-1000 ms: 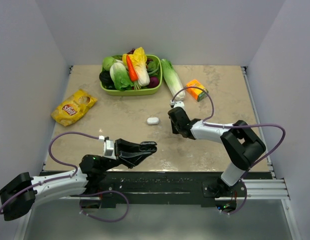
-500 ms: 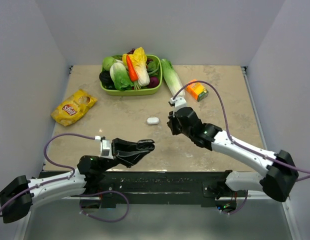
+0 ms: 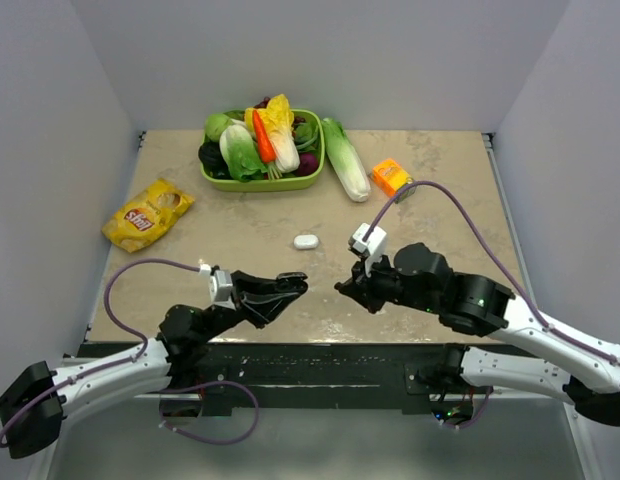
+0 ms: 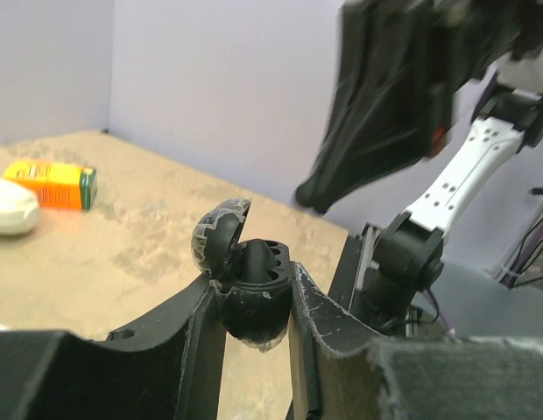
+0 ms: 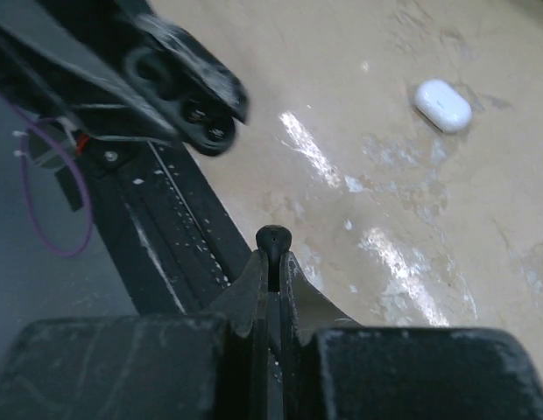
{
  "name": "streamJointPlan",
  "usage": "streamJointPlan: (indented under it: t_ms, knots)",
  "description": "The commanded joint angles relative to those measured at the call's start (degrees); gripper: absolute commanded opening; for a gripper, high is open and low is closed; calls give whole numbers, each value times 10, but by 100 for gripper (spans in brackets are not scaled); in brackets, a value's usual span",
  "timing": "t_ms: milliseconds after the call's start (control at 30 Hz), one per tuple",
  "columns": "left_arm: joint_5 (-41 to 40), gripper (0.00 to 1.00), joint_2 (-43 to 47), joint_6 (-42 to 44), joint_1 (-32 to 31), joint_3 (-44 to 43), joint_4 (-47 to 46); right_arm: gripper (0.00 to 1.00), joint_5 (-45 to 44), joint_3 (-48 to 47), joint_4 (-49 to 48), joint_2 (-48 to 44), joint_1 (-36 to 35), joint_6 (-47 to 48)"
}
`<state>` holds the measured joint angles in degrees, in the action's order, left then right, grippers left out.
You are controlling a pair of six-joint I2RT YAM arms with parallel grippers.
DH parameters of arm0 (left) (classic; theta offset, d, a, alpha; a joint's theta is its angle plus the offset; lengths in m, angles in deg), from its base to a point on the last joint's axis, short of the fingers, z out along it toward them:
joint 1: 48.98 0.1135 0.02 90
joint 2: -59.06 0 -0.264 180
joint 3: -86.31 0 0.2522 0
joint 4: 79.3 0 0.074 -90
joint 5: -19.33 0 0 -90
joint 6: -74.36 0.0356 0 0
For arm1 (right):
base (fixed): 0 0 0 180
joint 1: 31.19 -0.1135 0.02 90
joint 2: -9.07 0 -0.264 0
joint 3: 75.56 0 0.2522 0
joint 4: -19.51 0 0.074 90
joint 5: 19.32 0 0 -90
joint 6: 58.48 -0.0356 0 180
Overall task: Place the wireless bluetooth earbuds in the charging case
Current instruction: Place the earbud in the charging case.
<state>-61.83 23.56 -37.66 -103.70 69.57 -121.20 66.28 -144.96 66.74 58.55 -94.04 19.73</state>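
Step in hand: carrying a bud to the case. Left gripper (image 3: 288, 288) is clamped on the black case (image 4: 251, 306) and holds it above the near part of the surface (image 3: 240, 225). Its lid (image 4: 221, 238) is hinged open, sockets facing up. Right gripper (image 5: 271, 262) is pinched fully closed on a black bud (image 5: 271, 237), only the tip showing past the fingertips. It hangs just right of the case, not touching. White case (image 5: 443, 106) lies shut mid-surface. Nothing else of the set is in view.

Next, likely: line the bud up over a socket, lower it straight, release once seated. Bud orientation in the pinch can't be told, so a re-grip may be needed.
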Motion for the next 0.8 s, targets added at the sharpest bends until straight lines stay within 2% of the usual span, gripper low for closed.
streamJointPlan:
  t_ms: [0,200,467,767]
  knots:
    - [19,0,-28,4,11,-25,57,0,100,-33,6,-33,-2,48]
    - [134,0,-76,-1,12,-50,27,0,193,-33,-10,-32,-2,71]
    - [272,0,-166,-64,13,-62,-127,0,243,-33,-4,-9,-3,81]
    - [309,0,-207,-75,13,-77,-179,0,241,-26,-3,3,-3,76]
